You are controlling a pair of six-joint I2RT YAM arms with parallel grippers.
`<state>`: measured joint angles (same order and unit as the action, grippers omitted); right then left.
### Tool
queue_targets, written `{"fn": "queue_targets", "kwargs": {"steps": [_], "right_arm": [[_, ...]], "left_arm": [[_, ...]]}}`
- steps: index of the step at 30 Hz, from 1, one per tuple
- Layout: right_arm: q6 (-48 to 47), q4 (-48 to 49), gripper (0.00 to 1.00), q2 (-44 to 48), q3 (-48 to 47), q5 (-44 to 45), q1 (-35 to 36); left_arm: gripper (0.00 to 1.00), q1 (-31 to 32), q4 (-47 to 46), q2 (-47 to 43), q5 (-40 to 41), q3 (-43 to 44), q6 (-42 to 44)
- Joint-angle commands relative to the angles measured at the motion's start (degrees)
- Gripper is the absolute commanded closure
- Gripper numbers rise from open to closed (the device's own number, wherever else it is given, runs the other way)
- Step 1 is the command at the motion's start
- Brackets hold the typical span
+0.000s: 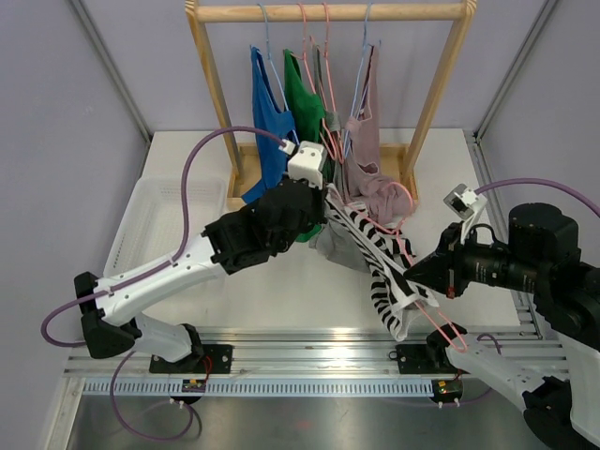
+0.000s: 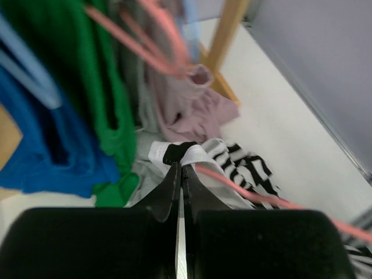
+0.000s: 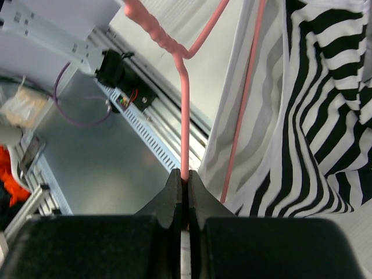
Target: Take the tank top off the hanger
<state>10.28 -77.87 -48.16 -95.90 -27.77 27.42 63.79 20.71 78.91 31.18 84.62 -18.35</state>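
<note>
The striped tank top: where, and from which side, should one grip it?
Grip the striped tank top at its gathered upper edge, from the rack side, as the left gripper does; the right gripper holds the pink hanger opposite, so pulling apart may free it.

Black-and-white striped fabric tank top, stretched diagonally in front of the wooden clothes rack, thin pink wire hanger threaded through it, off the rail

- The left pincer is pinching a white edge of the striped tank top, jaws pressed together.
- A pink hanger is running off toward the lower right.
- A green garment and a blue garment are hanging at left.
- A mauve garment is slumping onto the table.
</note>
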Motion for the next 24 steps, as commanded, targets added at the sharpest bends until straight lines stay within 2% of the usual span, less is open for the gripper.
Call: {"fn": "queue_targets", "kwargs": {"steps": [1, 3, 6, 9, 13, 14, 15, 16, 17, 18, 19, 21, 22, 24], "right_arm": [[-3.78, -0.36, 1.00, -0.18, -0.17, -1.41, 5.44], [-5.18, -0.80, 1.00, 0.00, -0.52, -1.76, 7.99], [-6.85, 0.43, 1.00, 0.35, -1.05, -2.99, 8.70], [-8.96, 4.55, 1.00, 0.96, -0.26, -7.12, 8.70], [-8.09, 13.51, 1.00, 2.45, 3.25, -4.41, 8.70], [-5.91, 19.97, 1.00, 3.07, 6.74, -2.14, 8.70], [-4.76, 23.86, 1.00, 3.68, 9.04, -2.03, 8.70], [-1.79, 33.04, 1.00, 4.91, 11.24, -2.29, 8.70], [0.50, 38.78, 1.00, 5.53, 16.22, -2.99, 8.70], [2.88, 45.45, 1.00, 6.32, 19.23, -4.12, 8.70], [8.47, 60.05, 1.00, 7.54, 22.13, -5.01, 8.70], [12.90, 74.02, 1.00, 7.82, 29.43, -3.79, 8.70], [13.96, 83.66, 1.00, 7.38, 30.41, -0.48, 8.70], [13.98, 88.83, 1.00, 5.02, 30.60, 2.79, 8.70]], "left_arm": [[1.00, -0.95, 4.06, -5.25, 18.02, -1.99, -6.68], [1.00, -1.65, 8.00, -6.75, 22.24, -3.84, -10.28], [1.00, -2.96, 10.75, -11.31, 23.58, -7.79, -13.46], [1.00, -5.94, 11.81, -15.89, 18.69, -12.09, -15.48], [1.00, -6.75, 6.73, -23.96, 7.61, -19.83, -12.94], [1.00, -6.84, 5.23, -27.81, 4.62, -21.58, -12.42], [1.00, -6.75, 1.48, -30.02, -2.02, -23.78, -10.32], [1.00, -6.75, -0.39, -31.87, -5.91, -27.19, -9.09], [1.00, -6.66, -4.67, -34.76, -15.61, -29.31, -7.42], [1.00, -6.66, -6.54, -35.84, -20.93, -30.81, -3.84], [1.00, -6.57, -7.86, -36.54, -25.77, -33.79, -2.58], [1.00, -6.31, -9.11, -37.51, -37.00, -35.48, -0.82], [1.00, -6.22, -8.93, -37.69, -39.07, -37.23, -0.46], [1.00, -5.87, -7.10, -38.48, -40.14, -38.56, -0.64]]}}
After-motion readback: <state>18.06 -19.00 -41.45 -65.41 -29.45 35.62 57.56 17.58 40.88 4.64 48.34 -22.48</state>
